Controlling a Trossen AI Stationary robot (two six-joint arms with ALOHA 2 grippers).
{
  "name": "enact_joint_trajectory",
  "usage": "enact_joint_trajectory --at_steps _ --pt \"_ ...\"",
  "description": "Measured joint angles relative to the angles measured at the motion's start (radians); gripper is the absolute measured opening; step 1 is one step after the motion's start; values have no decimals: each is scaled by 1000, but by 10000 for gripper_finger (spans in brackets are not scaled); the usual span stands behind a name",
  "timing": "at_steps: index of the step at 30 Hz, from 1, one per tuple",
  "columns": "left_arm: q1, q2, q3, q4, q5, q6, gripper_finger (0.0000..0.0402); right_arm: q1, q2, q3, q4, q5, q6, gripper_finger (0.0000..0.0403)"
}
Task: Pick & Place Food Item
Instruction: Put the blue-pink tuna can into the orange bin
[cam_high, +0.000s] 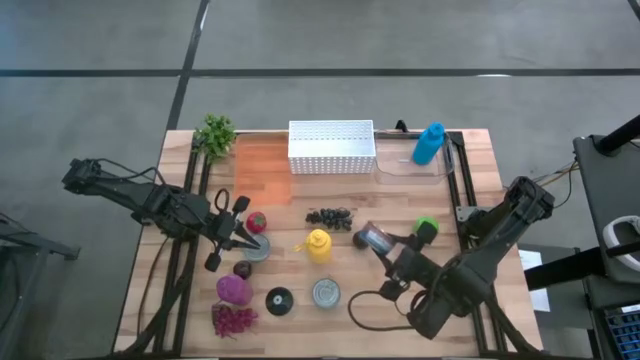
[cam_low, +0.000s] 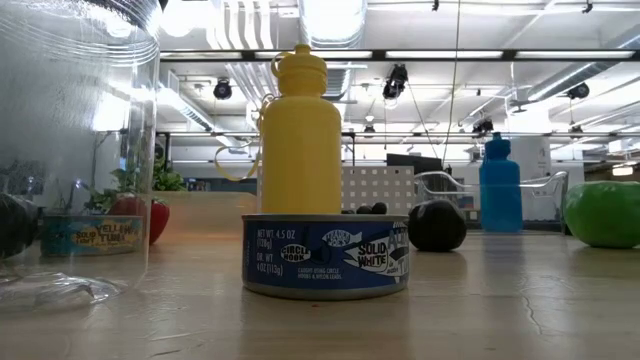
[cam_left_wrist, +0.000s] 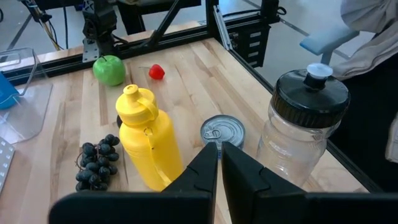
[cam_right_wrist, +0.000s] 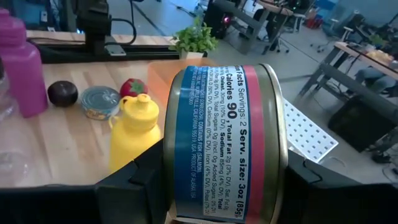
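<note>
Your right end effector (cam_right_wrist: 217, 186) is clamped on a blue-and-pink labelled food can (cam_right_wrist: 225, 140), held on its edge above the surface (cam_high: 470, 160), near the green apple (cam_high: 426, 226) on the right side. In the high view the same can (cam_high: 374, 238) sits at the tip of the right arm, just right of the yellow bottle (cam_high: 318, 244).

Your left end effector (cam_left_wrist: 219, 163) has its fingers pressed nearly together and holds nothing. It hangs on the left half of the surface beside a small tuna can (cam_high: 256, 248) and a red strawberry (cam_high: 257, 221).

Another tuna can (cam_low: 326, 256) rests flat in front of the yellow bottle. A white perforated basket (cam_high: 331, 146) stands at the far edge, with a blue bottle (cam_high: 429, 143) to its right.
</note>
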Motion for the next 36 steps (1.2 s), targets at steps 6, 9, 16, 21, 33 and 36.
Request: enact_joint_trajectory --at_steps 6,9,16,21,33,36 --pt "0 0 0 0 0 0 26 -22 -39 0 -1 -23 -55 185" --pt "0 0 0 0 0 0 26 -42 -60 0 -1 -28 -95 185" --pt "0 0 0 3 0 -23 26 -124 -105 0 -1 -86 -200 185" --pt "0 0 0 11 0 -90 26 -195 -120 -1 4 -176 -266 185" --pt "0 0 0 28 -29 -102 26 -455 -130 -3 157 -391 -546 185" --pt "0 0 0 36 -76 -102 26 -536 -128 -7 251 -495 -676 185"
